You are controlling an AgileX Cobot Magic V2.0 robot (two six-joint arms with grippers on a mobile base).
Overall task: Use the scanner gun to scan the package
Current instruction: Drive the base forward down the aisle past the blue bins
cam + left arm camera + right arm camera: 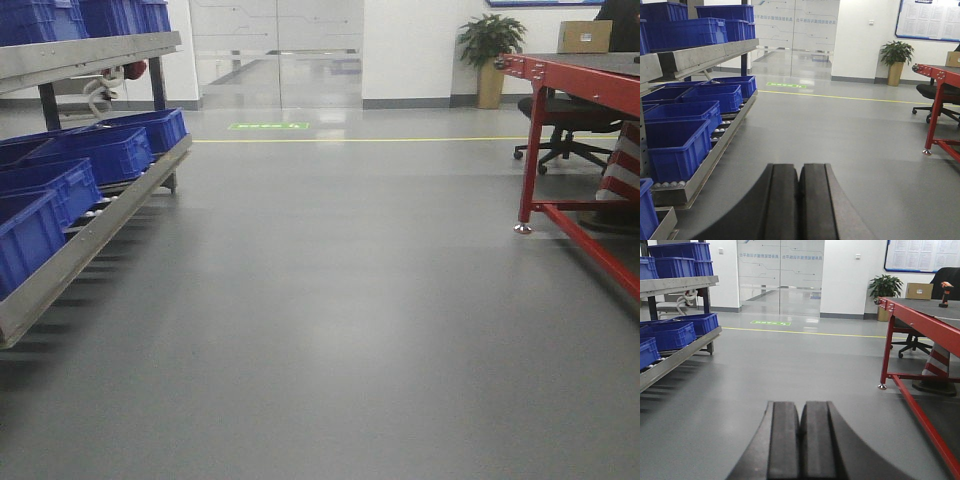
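Left hand [799,171]: nearest the lens in the left wrist view, its two black fingers [782,200] pressed flat together with nothing between them, pointing out over the floor [850,140].
Right hand [800,409]: the same pose in the right wrist view, fingers [817,440] closed against each other and holding nothing.
Rack [90,235]: a sloping grey roller rack along the left side of the room, lined with blue crates [110,152] on its lower and upper levels.
Tabletop [920,316]: a red-framed bench with a dark surface on the right side of the room, well apart from both hands.
Package [919,291]: a brown cardboard box at the far end of the tabletop; it is too distant to make out any label.
Scanner gun [945,294]: a small orange-and-black pistol shape standing upright on the tabletop near its far end, to the right of the package and apart from it.
Under the tabletop: a red-and-white striped cone [936,371] and, farther back, a black office chair [565,125].
Backdrop: a potted plant [490,45] against the white wall, glass doors [278,50], and a yellow line [360,139] running across the floor.
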